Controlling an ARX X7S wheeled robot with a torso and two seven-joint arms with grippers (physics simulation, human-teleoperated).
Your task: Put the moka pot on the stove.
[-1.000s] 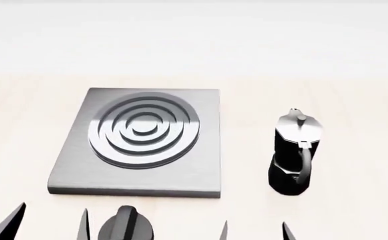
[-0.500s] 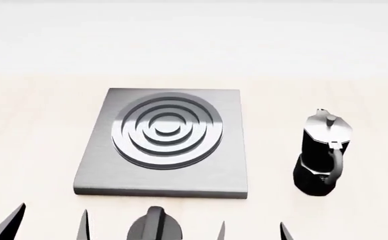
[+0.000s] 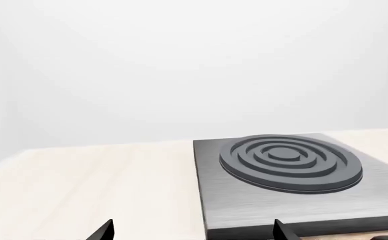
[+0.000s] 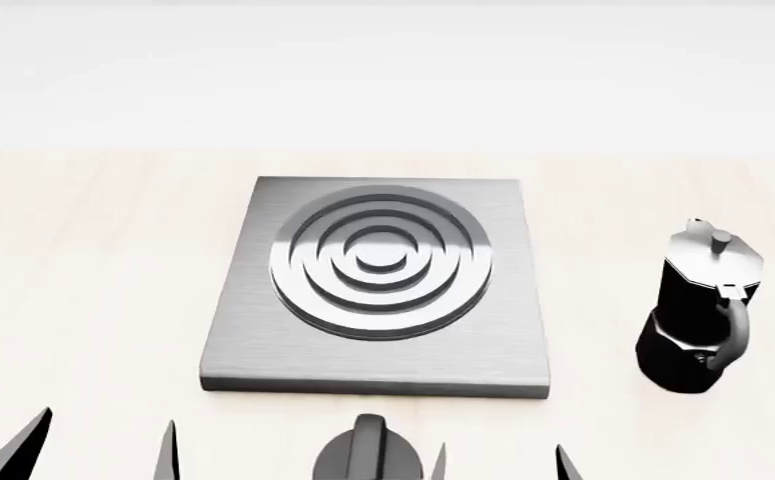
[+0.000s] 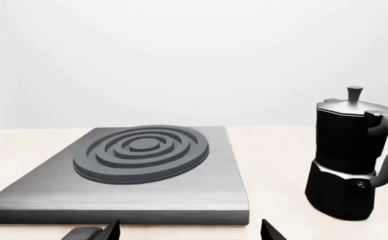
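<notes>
Nearest to the robot, only the black fingertips of both arms poke into the bottom edge of the head view. The left end effector [image 4: 94, 450] shows two tips standing well apart, its fingers spread with nothing between them; the same pair appears in the left wrist view [image 3: 192, 231], again open around bare bench. The right end effector [image 4: 501, 462] likewise shows two separate tips with a clear gap, and the right wrist view [image 5: 190, 230] confirms its fingers are apart and empty.

Between the two arms, just beside the stove's near edge, sits a short black knob [image 4: 368, 455] with a ridge across its top, partly cut off by the frame.

Beyond it lies the stove [image 4: 247, 340], a flat square grey plate resting on the pale wooden bench [image 4: 80, 260], with raised concentric burner rings [image 4: 382, 263] at its centre. Nothing stands on the plate.

Off the stove's right side, near it but not touching, the moka pot [image 4: 687, 330] stands upright on the bench. Its body is black and faceted with a narrow waist, its lid silver-grey with a small knob, and its curved handle faces toward the robot and slightly right. In the right wrist view the pot [image 5: 344, 165] stands clear of the stove's corner [image 5: 237, 200].

Farther back is a plain white wall [image 4: 387, 70].
</notes>
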